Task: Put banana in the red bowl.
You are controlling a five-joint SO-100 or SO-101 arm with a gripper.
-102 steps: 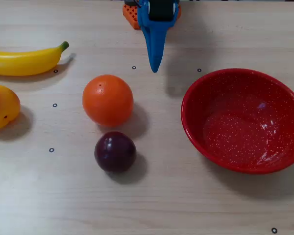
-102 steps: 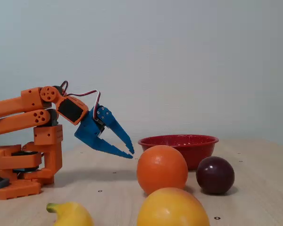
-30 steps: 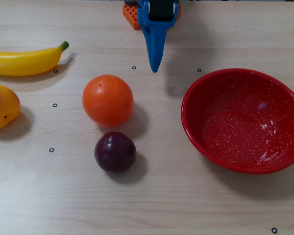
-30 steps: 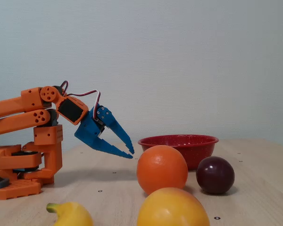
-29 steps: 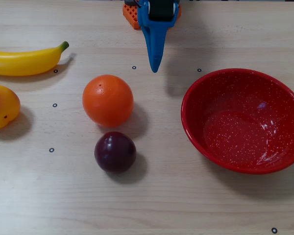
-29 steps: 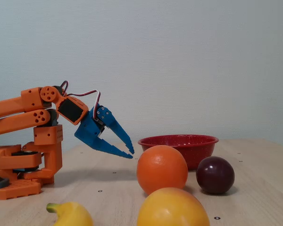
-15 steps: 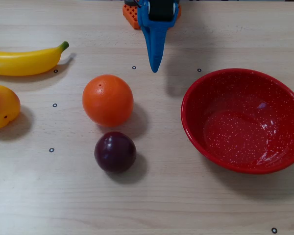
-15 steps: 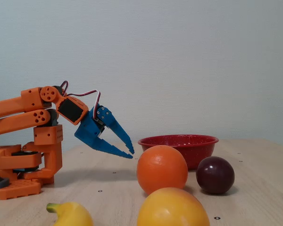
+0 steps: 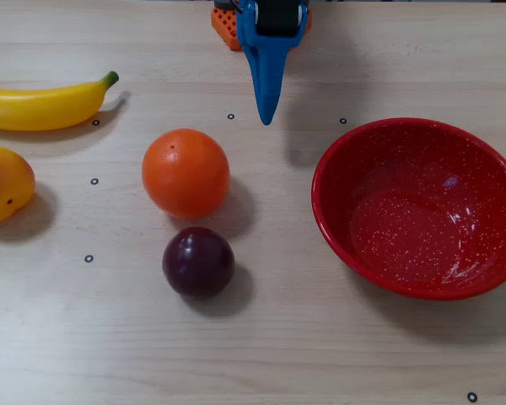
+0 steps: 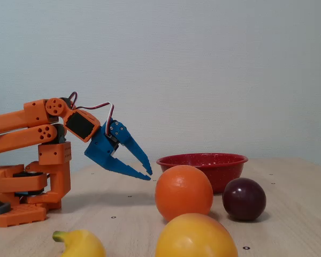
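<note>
Blue two-finger jaws [image 10: 148,173] slightly parted, empty, hovering above the pale wooden surface [image 9: 287,354] near its far edge in the overhead view. Glossy speckled red bowl [image 9: 379,164] at the right edge. Smooth orange ball-shaped fruit [image 9: 185,172] and dark plum [image 9: 198,261] mid-surface. Long yellow toy banana [image 9: 46,105] lying at the left edge, above a yellow-orange fruit [image 9: 4,183].

The table [image 9: 320,354] looked like pale, matt wood-grain laminate. The red bowl [image 9: 417,207] was glossy with fine white speckles, like enamel. The banana [image 9: 42,105] had a smooth, shiny plastic skin. The orange [image 9: 185,171] was faintly dimpled; the plum [image 9: 198,261] was smooth, dark and slightly glossy. The gripper [image 10: 148,174] looked like matt blue plastic.
</note>
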